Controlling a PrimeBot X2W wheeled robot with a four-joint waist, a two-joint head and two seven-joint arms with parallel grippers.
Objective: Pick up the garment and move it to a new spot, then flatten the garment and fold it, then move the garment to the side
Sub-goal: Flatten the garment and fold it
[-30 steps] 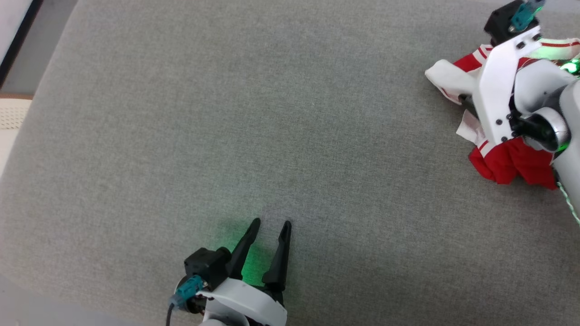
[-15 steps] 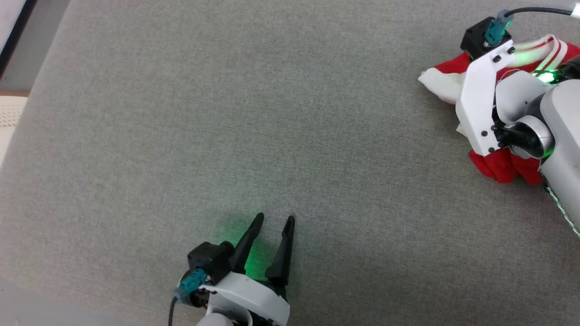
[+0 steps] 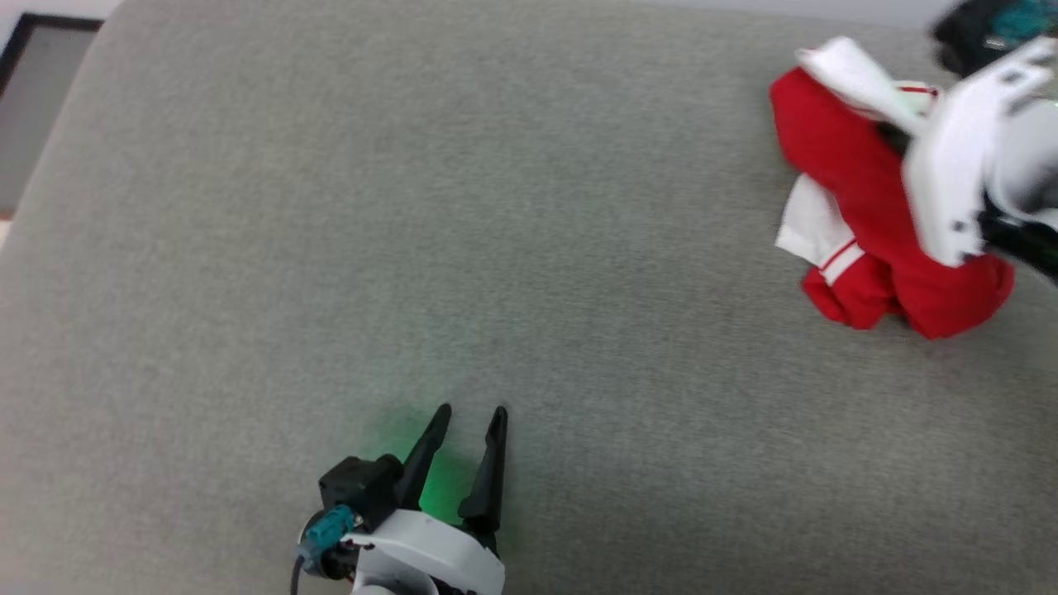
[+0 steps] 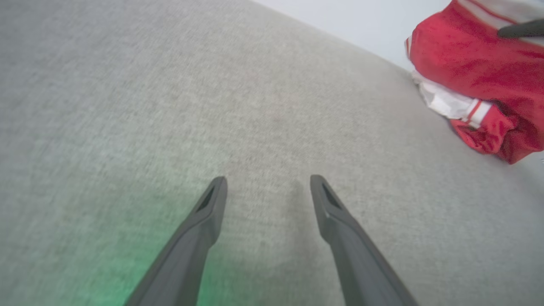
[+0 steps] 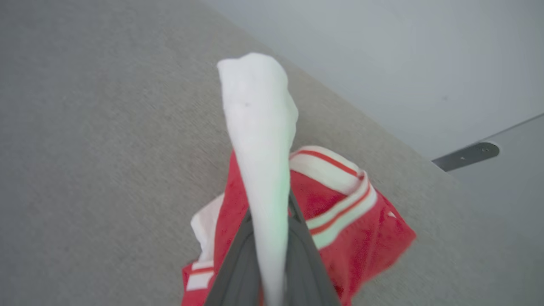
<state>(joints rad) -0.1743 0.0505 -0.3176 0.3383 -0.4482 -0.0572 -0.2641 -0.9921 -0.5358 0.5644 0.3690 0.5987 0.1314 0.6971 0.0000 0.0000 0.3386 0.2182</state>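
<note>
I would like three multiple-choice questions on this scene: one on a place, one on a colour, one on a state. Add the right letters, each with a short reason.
1. In the head view, where is the garment on the grey surface?
A. upper right
B. lower left
C. centre

2. What colour is the part of the garment that the right gripper pinches?
A. black
B. white
C. green

3. How does the left gripper stand?
A. shut on the garment
B. open, holding nothing
C. shut, empty

Answers:
1 A, the red bundle sits at that view's upper right.
2 B, white cloth runs up between the fingers in the right wrist view.
3 B, its fingers are spread over bare surface.
</note>
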